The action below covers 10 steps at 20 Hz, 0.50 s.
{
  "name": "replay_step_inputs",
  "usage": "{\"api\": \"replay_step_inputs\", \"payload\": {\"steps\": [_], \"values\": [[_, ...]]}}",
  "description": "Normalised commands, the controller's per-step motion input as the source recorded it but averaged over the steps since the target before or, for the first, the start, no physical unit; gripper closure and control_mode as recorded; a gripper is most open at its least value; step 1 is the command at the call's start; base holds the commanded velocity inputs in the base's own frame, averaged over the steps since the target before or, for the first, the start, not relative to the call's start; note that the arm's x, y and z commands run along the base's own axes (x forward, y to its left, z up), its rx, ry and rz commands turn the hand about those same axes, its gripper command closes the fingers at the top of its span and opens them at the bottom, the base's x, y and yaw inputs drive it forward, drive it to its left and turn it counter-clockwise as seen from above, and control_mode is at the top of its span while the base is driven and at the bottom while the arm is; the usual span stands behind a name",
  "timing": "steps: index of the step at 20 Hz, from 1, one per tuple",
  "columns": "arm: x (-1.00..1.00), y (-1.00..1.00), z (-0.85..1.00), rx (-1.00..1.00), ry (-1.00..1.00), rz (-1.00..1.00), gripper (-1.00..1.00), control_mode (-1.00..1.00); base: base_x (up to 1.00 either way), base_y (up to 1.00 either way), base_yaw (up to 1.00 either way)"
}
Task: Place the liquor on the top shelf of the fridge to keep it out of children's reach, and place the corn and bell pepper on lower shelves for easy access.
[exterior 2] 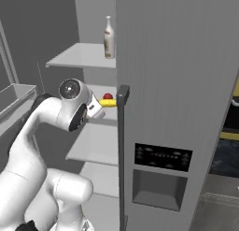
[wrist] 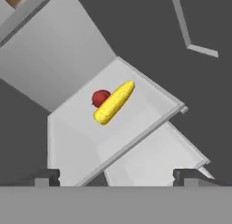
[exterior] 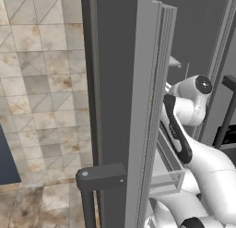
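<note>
Lying beside the bell pepper [wrist: 100, 98] on a lower shelf [wrist: 136, 123], the corn [wrist: 114, 103] looks light, stiff; grip mid-cob. The hand [wrist: 116, 177] is spread, empty.

The fridge [exterior 2: 186, 75] door edge hides part of the corn [exterior 2: 108, 103]. The bell pepper [wrist: 100, 98] sits partly behind the corn. The liquor [exterior 2: 109, 37] label is too small to read.

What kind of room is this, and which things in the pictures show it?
Most likely a kitchen, a rendered one. An open fridge with white shelves holds a liquor bottle on the top shelf, and corn beside a bell pepper lower down.
</note>
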Motion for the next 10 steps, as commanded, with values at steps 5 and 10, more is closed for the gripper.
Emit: {"api": "replay_step_inputs", "payload": {"steps": [5, 10], "values": [[-1.00, -0.02, 0.76, -0.06, 0.00, 0.00, -1.00, -1.00, 0.00, 0.00, 0.00], [-0.92, -0.09, 0.64, -0.07, -0.01, -0.02, -1.00, -1.00, 0.00, 0.00, 0.00]]}}
